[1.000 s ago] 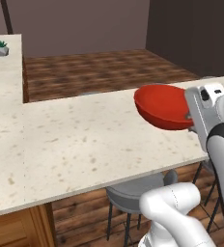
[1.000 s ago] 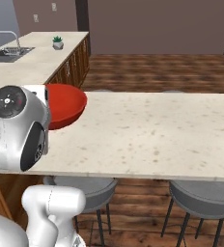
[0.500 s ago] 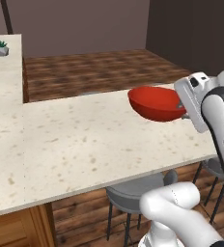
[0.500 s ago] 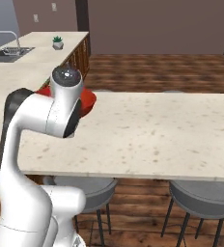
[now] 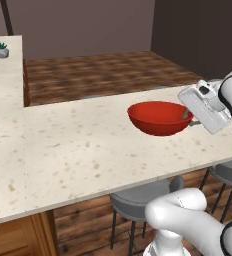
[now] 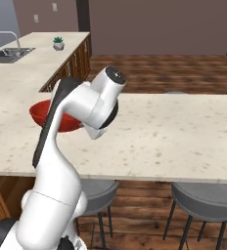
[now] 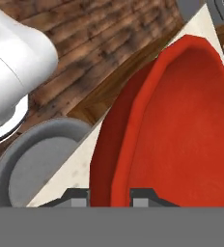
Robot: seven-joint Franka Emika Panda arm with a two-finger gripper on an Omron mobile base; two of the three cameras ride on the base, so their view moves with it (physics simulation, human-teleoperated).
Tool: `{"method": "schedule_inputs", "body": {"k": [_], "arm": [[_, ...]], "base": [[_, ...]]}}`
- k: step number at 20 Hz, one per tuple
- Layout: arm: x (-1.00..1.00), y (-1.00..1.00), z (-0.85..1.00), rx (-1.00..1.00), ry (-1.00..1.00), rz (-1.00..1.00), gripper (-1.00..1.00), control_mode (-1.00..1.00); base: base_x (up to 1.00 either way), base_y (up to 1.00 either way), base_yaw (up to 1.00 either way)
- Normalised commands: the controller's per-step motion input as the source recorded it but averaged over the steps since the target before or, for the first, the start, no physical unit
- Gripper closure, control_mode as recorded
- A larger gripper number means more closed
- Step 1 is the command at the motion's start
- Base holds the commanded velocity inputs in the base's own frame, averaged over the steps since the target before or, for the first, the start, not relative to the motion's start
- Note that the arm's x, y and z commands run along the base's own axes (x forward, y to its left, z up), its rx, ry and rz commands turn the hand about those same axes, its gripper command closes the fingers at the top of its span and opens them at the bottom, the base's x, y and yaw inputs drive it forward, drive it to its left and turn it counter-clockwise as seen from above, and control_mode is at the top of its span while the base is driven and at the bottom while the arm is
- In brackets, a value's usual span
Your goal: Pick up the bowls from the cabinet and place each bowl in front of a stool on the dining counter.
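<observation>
Red bowl [image 5: 159,118] sits low over the beige stone desk [image 5: 78,150], near its front edge; the hand [image 7: 110,197] is clamped on the bowl's rim, one finger inside and one outside; a grey stool [image 5: 140,198] stands below the desk edge.

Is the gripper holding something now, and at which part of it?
The gripper holds the red bowl by its rim, one finger inside and one outside.
</observation>
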Motion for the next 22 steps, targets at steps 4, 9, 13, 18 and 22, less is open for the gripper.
{"method": "schedule_inputs", "body": {"k": [4,9,13,18,22], "arm": [[0.3,0.0,-0.64,0.0,-0.06,0.27,1.0,-1.0],[0.43,0.0,-0.59,-0.01,-0.01,0.07,1.0,-1.0],[0.36,0.0,-0.51,-0.02,-0.06,0.0,1.0,-1.0],[0.21,0.0,-0.45,0.0,-0.04,-0.03,1.0,-1.0],[0.16,0.0,-0.45,-0.04,-0.05,-0.06,1.0,-1.0]], "base": [[0.0,0.0,0.0],[0.0,0.0,0.0],[0.0,0.0,0.0],[0.0,0.0,0.0],[0.0,0.0,0.0]]}}
